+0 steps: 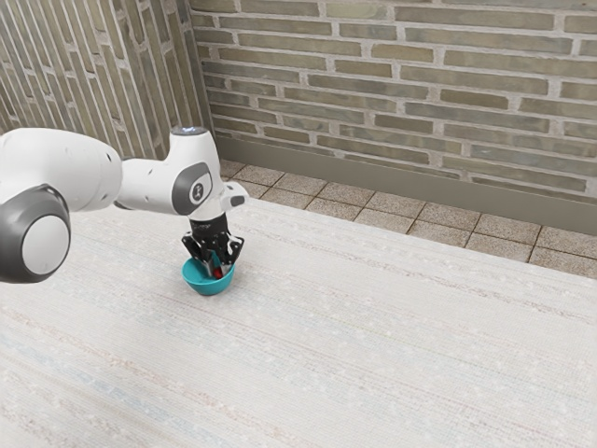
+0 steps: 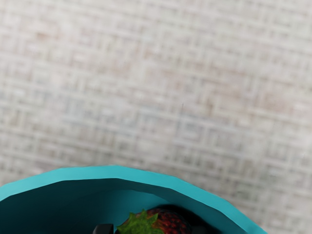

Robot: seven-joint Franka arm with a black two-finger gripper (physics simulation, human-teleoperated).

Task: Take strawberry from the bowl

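A white robot arm [image 1: 149,182] with dark grey joint covers reaches in from the exterior view's left over a pale, woven-looking tabletop [image 1: 373,364]. At its end, the black two-finger gripper [image 1: 217,267] points down into a small teal bowl [image 1: 201,285] that stands upright on the table. The gripper's fingers are drawn in toward each other and closed on a strawberry [image 2: 170,224], one on each side of it. The strawberry is inside the bowl, below the level of the rim; whether it touches the bowl's floor cannot be told.

In the wrist view, the berry is dark red and seeded, with a jagged green leafy cap [image 2: 139,224] toward one of the two black fingertips. Part of the berry is cut off by the view's edge. The bowl's rim is faceted and bright teal, curving around the berry, and its inner wall falls into deep shadow. Beyond the rim lies the table's cream surface, with faint grey and pinkish threads.

Behind the table, the exterior view shows speckled beige floor tiles [image 1: 329,207], a plain grey-brown baseboard [image 1: 373,166] and a wall of long, narrow bricks [image 1: 420,79] in muted greenish brown with light mortar.
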